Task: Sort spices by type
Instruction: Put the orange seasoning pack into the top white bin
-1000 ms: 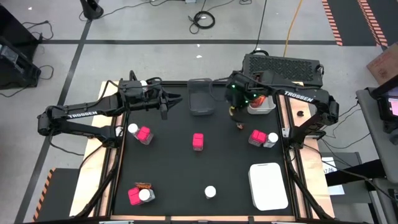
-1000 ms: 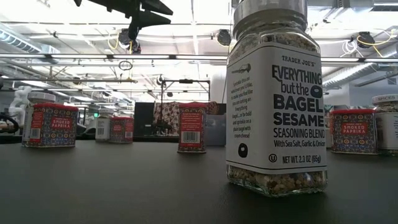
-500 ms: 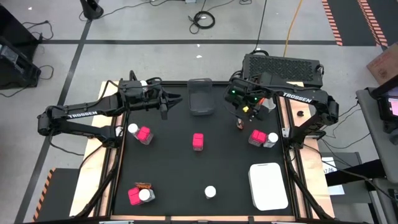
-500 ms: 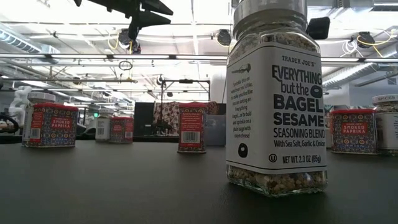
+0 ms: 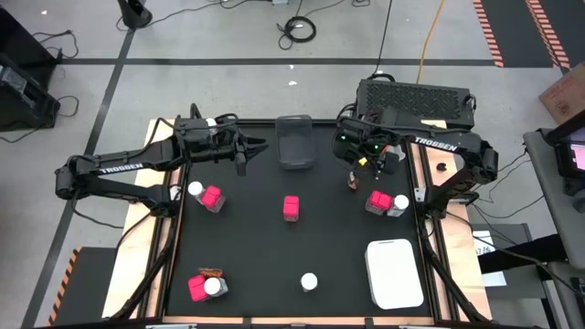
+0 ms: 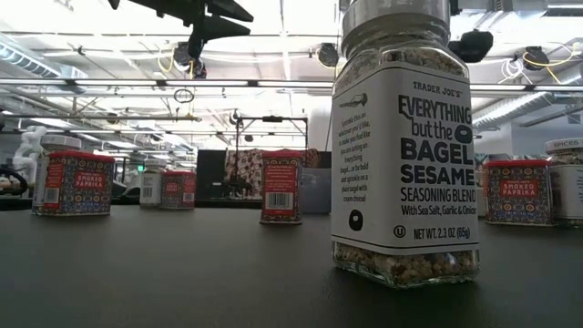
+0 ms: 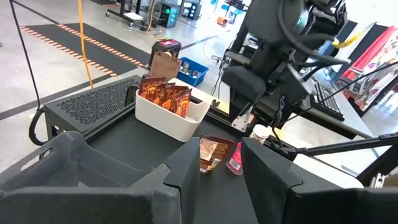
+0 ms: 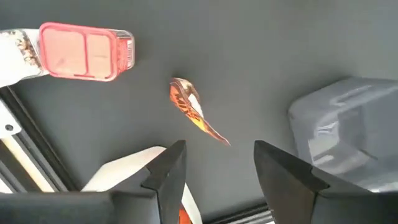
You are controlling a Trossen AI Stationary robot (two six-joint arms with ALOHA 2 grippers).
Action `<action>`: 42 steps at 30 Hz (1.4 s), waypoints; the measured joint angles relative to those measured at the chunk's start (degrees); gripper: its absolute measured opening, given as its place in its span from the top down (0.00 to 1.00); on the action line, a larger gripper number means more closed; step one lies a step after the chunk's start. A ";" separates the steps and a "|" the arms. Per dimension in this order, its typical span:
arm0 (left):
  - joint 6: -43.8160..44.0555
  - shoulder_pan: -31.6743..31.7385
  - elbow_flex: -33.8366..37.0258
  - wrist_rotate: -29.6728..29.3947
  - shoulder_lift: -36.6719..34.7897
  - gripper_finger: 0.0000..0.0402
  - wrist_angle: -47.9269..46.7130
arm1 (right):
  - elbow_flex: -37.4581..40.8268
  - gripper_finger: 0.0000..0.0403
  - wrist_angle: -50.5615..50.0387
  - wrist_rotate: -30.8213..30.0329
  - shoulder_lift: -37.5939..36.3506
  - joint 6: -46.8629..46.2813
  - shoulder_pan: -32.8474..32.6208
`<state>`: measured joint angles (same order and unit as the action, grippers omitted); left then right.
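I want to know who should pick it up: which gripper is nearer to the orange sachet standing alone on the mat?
Right. The right gripper hangs just above the orange sachet, open. The left gripper waits far across the table, beyond the grey tray.

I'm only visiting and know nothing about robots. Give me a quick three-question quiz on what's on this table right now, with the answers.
1. Count: how many pink packs sit on the black table?
2. True or false: the right claw is shut on the lone sachet under it.
3. The white bin at the table's back, by the right arm, holds: A nothing, B orange-red sachets, C pink packs.
Key: 1 four. 2 false: the claw is open, and the lone sachet is on the table. 3 B.
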<state>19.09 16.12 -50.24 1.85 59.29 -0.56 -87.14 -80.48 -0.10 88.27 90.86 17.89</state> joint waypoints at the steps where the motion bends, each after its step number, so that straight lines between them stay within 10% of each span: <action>1: 0.00 0.00 0.00 -0.02 0.00 0.70 0.00 | 0.74 0.55 0.09 0.00 0.02 0.66 0.00; 42: 0.10 0.00 0.00 -0.08 0.00 0.70 -0.02 | 19.83 0.66 18.16 -2.83 0.04 11.57 -0.37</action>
<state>19.19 16.12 -50.24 1.77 59.29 -0.58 -67.31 -62.33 -2.93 88.31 102.44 17.52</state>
